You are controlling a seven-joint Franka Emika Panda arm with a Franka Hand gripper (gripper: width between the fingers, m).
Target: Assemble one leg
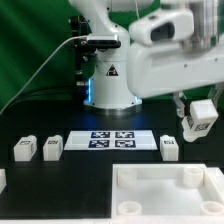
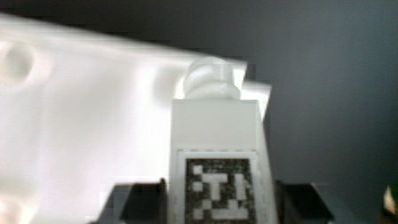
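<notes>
My gripper [image 1: 199, 120] is shut on one leg [image 1: 201, 113], a small white block with a black-and-white tag, and holds it in the air at the exterior view's right, above the table. In the wrist view the held leg [image 2: 222, 150] stands between my dark fingers [image 2: 135, 203], tag facing the camera and rounded peg end pointing away. Its peg end lies over the edge of the large white tray-like piece [image 2: 71, 110]. Three more legs stand on the black table: two at the exterior view's left [image 1: 24, 149] [image 1: 52, 147] and one [image 1: 169, 147] just right of the marker board.
The marker board [image 1: 112, 140] lies in the middle of the table in front of the robot base [image 1: 108, 85]. The large white tray-like piece with corner sockets [image 1: 165, 190] fills the front right. A small white part [image 1: 2, 180] shows at the left edge.
</notes>
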